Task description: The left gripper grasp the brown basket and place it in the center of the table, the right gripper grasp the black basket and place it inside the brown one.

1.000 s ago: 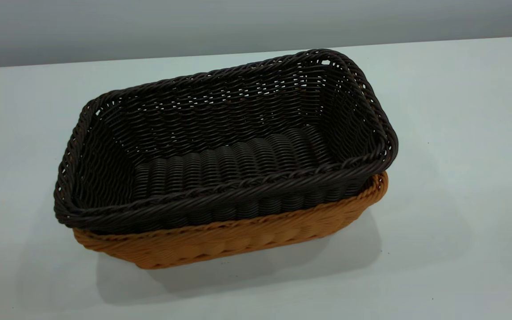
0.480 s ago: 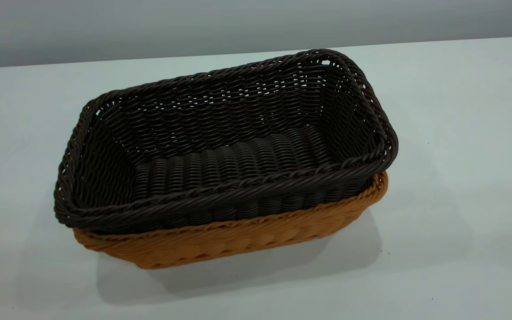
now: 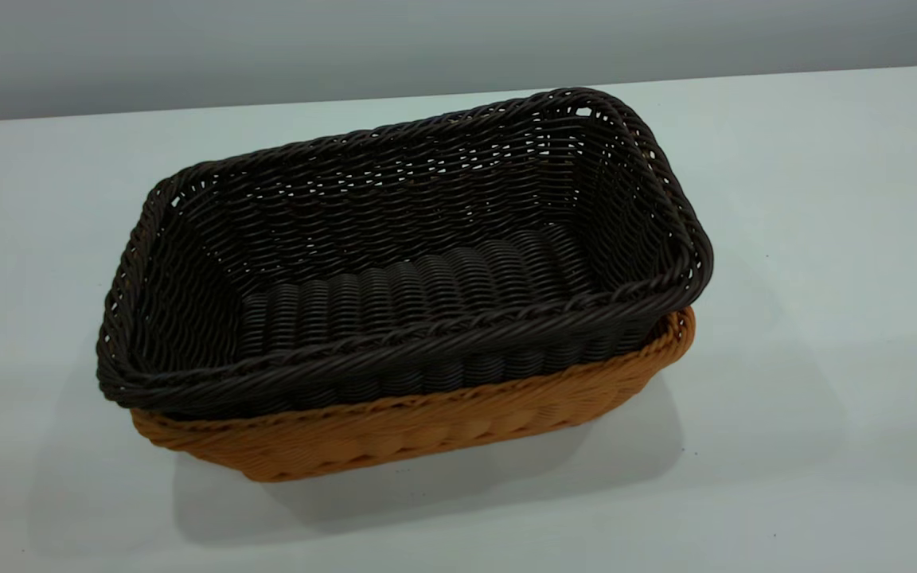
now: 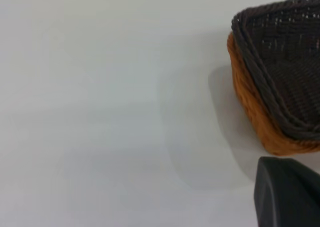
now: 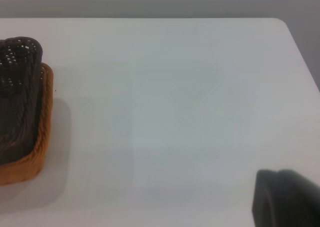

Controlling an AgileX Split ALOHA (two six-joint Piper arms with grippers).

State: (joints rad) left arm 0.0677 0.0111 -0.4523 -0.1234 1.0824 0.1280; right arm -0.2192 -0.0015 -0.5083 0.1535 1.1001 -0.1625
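With the black basket nested in the brown basket on the surface, both arms need only keep clear; the fingers' spread cannot be told.

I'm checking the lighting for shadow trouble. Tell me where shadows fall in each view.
Exterior view: a soft shadow lies on the table in front of the brown basket, which holds the black basket. Left wrist view: a faint shadow lies beside the stacked baskets. Right wrist view: a pale shadow lies along the baskets' side.
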